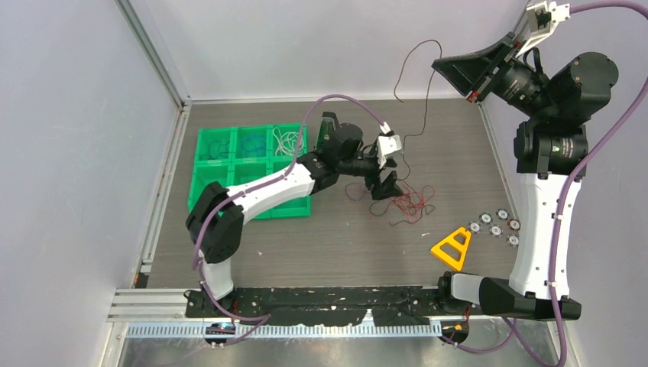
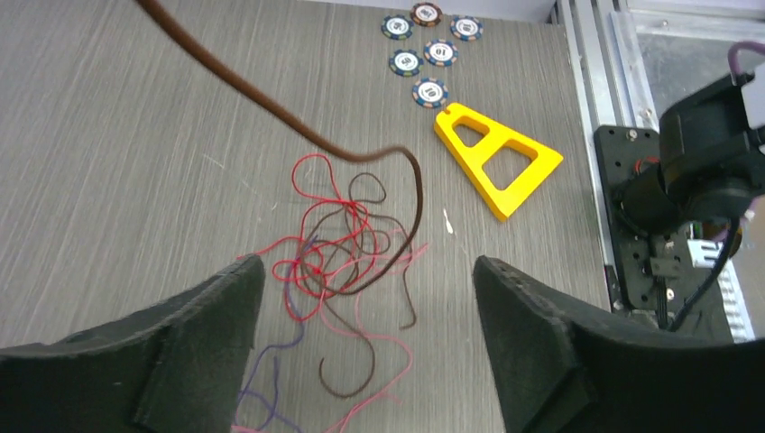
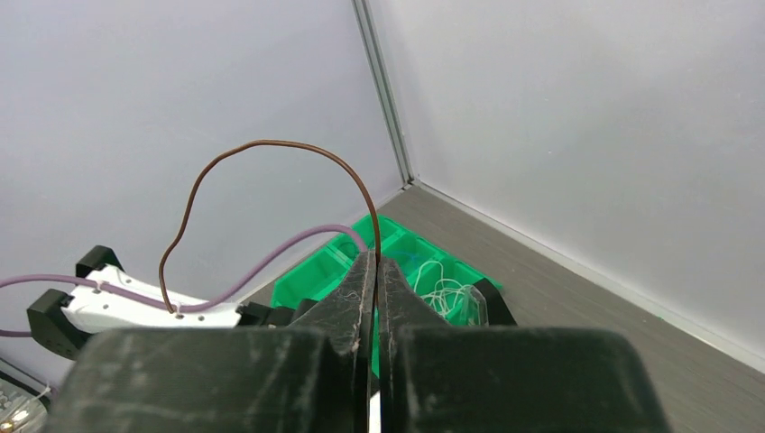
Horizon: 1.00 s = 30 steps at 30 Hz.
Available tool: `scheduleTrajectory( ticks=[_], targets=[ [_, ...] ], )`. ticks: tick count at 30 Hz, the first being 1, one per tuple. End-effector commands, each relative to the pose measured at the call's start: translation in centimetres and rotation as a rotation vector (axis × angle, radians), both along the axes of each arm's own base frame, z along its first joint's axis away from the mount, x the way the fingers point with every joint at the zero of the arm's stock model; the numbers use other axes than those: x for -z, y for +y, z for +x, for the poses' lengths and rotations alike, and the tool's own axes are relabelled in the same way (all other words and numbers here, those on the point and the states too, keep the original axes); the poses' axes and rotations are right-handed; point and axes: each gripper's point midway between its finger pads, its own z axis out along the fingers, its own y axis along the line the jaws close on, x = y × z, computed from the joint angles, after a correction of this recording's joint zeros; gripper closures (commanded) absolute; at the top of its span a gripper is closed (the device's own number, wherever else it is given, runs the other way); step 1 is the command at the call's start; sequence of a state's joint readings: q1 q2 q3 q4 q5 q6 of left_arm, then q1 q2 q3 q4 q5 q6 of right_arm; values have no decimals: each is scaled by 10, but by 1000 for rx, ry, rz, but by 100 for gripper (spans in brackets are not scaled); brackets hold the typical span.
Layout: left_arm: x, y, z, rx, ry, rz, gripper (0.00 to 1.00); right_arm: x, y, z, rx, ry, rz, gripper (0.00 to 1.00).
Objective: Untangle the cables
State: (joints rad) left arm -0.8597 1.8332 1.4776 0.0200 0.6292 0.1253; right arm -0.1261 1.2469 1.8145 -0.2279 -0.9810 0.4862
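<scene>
A tangle of thin red, pink, brown and purple cables (image 2: 338, 257) lies on the grey table, right of centre (image 1: 409, 202). My left gripper (image 2: 365, 266) hovers well above it, open wide, fingers (image 2: 212, 334) either side of the heap and nothing gripped; from above it sits at the tangle's left edge (image 1: 382, 186). My right gripper (image 3: 376, 266) is raised high at the back right (image 1: 439, 65) and shut on a brown cable (image 3: 271, 144). That brown cable (image 1: 405, 115) hangs down to the tangle and crosses the left wrist view (image 2: 271, 104).
A green compartment tray (image 1: 229, 170) at the left holds blue and white cables (image 3: 442, 293). A yellow triangle (image 1: 452, 247) and several poker chips (image 1: 495, 224) lie right of the tangle. Walls close the back and both sides.
</scene>
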Motion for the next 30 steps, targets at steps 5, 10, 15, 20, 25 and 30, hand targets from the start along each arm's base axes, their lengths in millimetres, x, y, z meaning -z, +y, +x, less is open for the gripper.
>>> scheduleTrajectory(
  ticks=[5,10,15,20,25,30],
  targets=[
    [-58,-29,10,-18,-40,-183,41,-20,-5,-8,36,-42,34,95],
    [-95,-24,-6,14,-56,-254,95,-1,-22,12,101,19,30,95],
    [-181,7,-17,-20,-151,-362,100,68,-62,46,272,107,-118,95],
    [-289,34,-18,-66,-254,-483,100,171,-71,50,243,247,-272,95],
    [-343,51,-3,-122,-292,-532,100,237,-42,26,56,373,-276,89],
    [-367,61,-3,-136,-346,-565,100,252,-33,14,7,346,-363,36]
  ],
)
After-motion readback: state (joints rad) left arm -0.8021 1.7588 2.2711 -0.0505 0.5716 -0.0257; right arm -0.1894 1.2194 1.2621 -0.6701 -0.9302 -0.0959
